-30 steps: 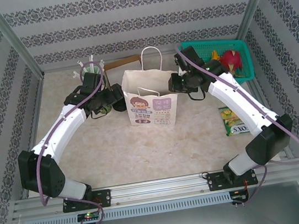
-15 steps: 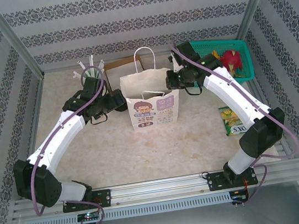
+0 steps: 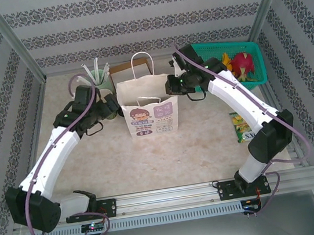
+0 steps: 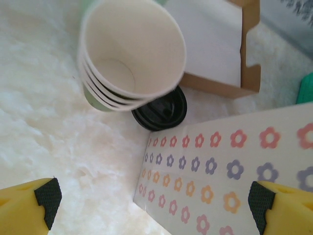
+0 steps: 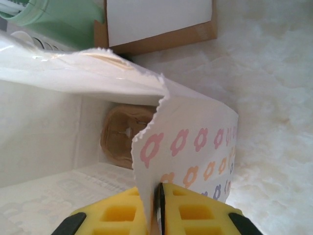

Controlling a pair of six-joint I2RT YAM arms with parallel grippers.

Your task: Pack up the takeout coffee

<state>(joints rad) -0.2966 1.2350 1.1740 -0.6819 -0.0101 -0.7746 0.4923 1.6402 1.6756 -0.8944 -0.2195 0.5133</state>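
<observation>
Loose round black lids lie stacked on the table, beside a leaning stack of lidless cups (image 4: 132,54). My left gripper (image 4: 151,205) is open just short of them, with the table and the flowered side of the white paper bag (image 4: 230,176) between its yellow fingers (image 4: 34,208). From above, the left gripper (image 3: 109,108) sits at the left side of the bag (image 3: 149,111). My right gripper (image 5: 157,200) is shut on the bag's serrated top rim (image 5: 146,129), at its right side (image 3: 170,85).
A brown ring-shaped item (image 5: 122,134) lies inside the bag. Behind the bag stand a mint-green straw holder (image 3: 98,79) and a flat brown box (image 3: 130,70). A teal basket (image 3: 237,62) with fruit is at the back right, and a green snack packet (image 3: 241,126) lies on the right.
The right gripper has moved left with the bag's rim in it, and the bag has shifted left. The left arm has moved a little left beside the bag.
</observation>
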